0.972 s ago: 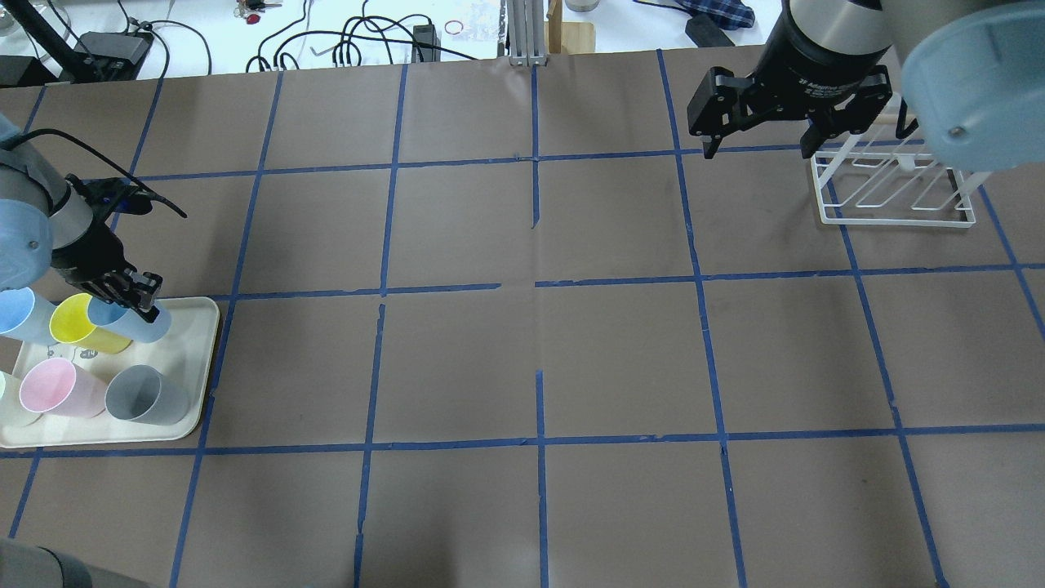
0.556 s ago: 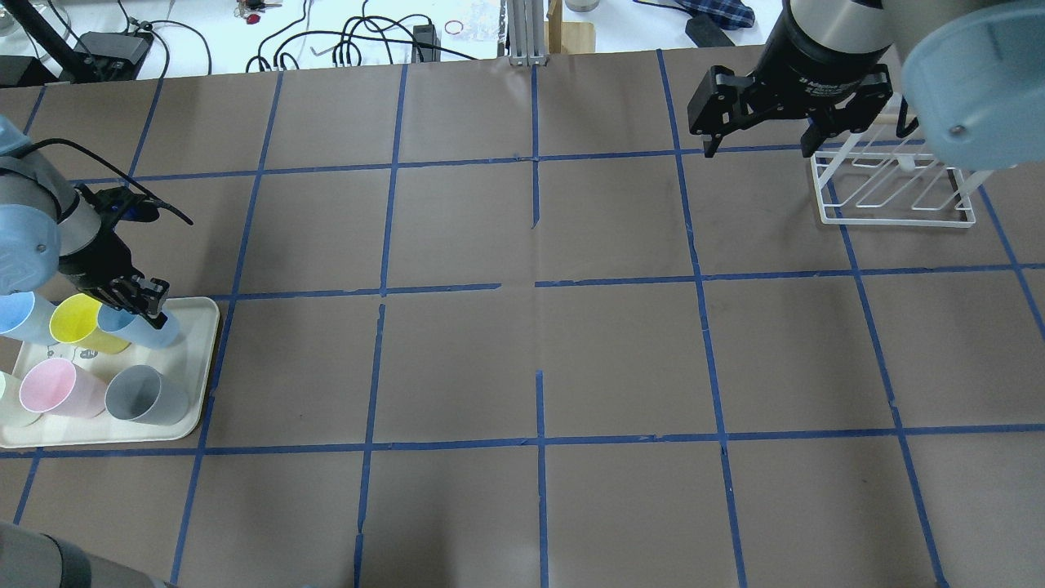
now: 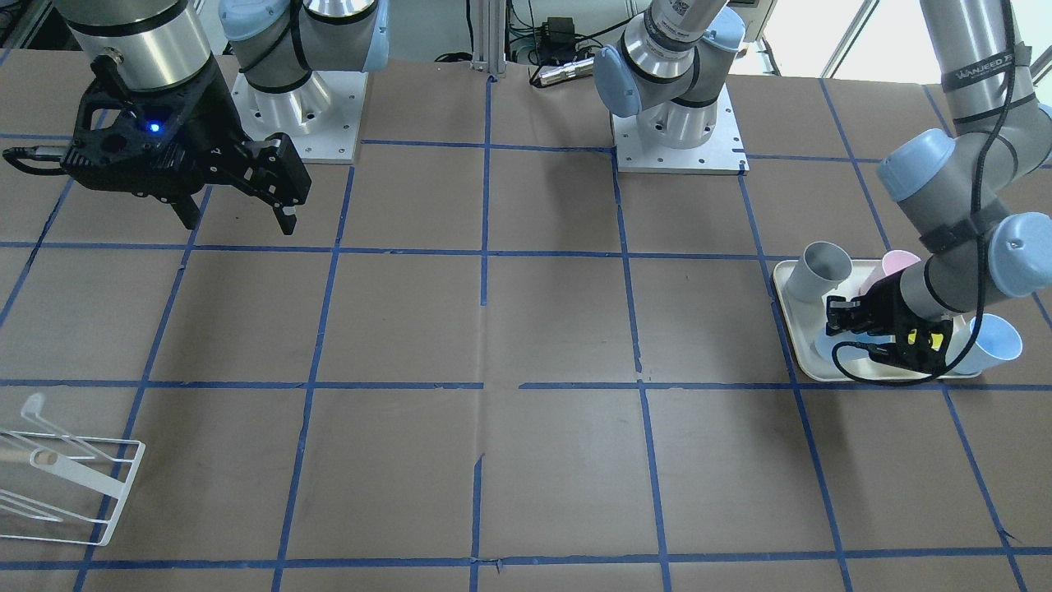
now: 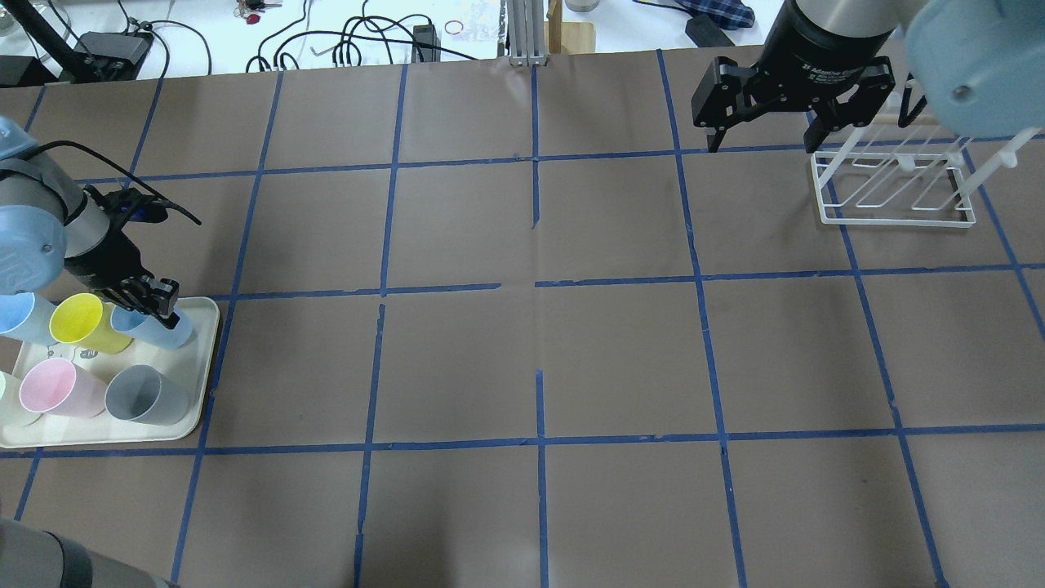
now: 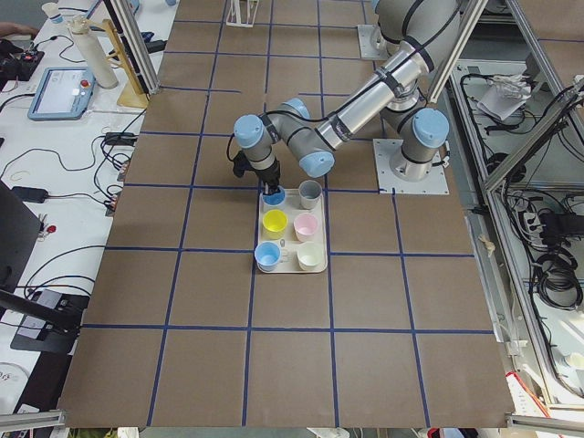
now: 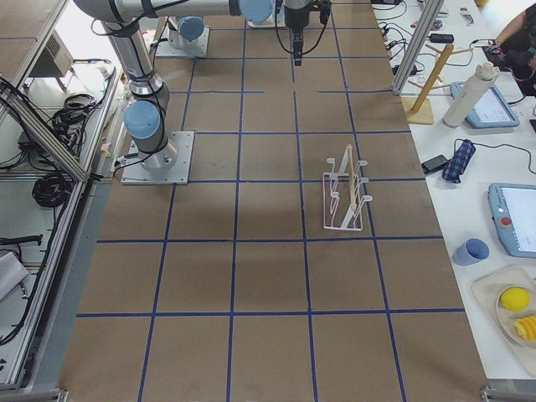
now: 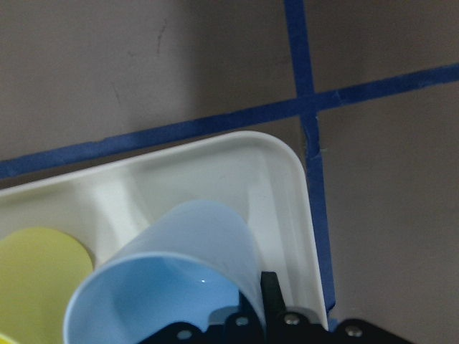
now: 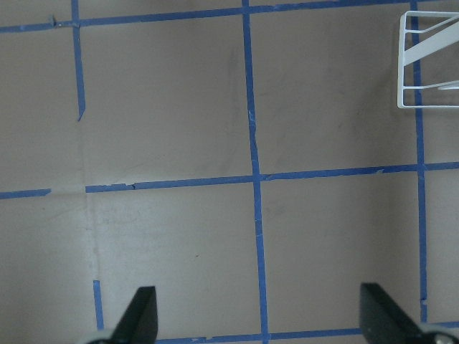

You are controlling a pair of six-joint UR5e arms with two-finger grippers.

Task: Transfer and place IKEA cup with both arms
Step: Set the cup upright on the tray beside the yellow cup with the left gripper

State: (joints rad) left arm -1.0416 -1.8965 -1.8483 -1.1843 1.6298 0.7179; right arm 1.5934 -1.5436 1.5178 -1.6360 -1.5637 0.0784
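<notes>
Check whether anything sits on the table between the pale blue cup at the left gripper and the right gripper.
Nothing visible does. From the IKEA cup, held by the left gripper at a corner of the tray, to the open right gripper there is only bare taped paper. The wire rack stands off that line.

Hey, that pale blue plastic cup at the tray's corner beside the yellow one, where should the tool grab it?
Pinch the rim wall of the pale blue plastic cup, one finger inside and one outside, coming from above on the side away from the yellow plastic cup. Its mouth opens upward, and that neighbour likely crowds a grasp around the body.
</notes>
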